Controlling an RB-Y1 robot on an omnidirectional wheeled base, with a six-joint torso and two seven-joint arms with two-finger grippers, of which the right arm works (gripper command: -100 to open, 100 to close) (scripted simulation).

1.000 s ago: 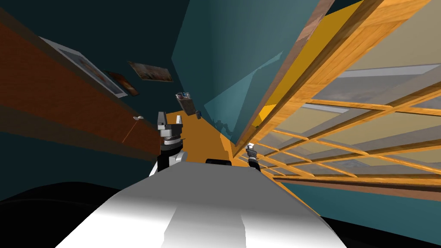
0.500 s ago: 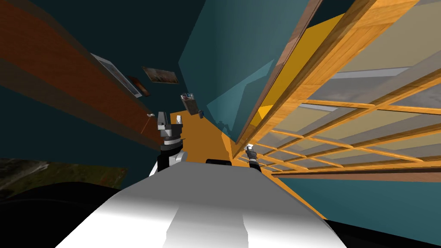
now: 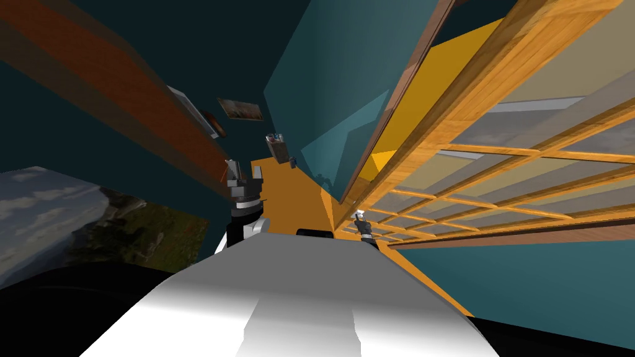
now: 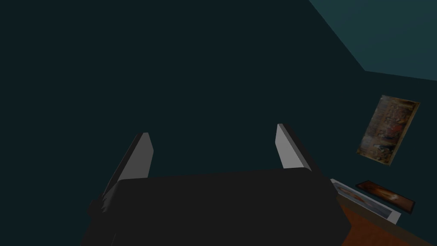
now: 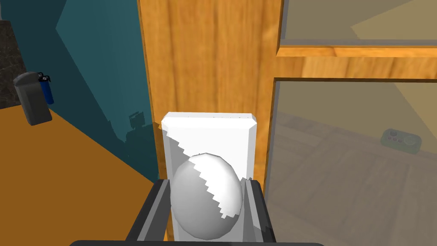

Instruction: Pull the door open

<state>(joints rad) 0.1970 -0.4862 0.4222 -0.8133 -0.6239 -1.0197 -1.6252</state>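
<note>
Here, right gripper (image 5: 207, 188) clamps knob (image 5: 205, 203) (wooden door (image 5: 205, 55)).

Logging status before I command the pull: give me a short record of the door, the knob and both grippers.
door: wooden frame with glass panes
knob: white, egg-shaped, on a white backplate near the door's edge
right gripper: shut on the knob, one finger pressing each side
left gripper: open, holding nothing, raised on my left
door opening: cannot tell how far
</note>
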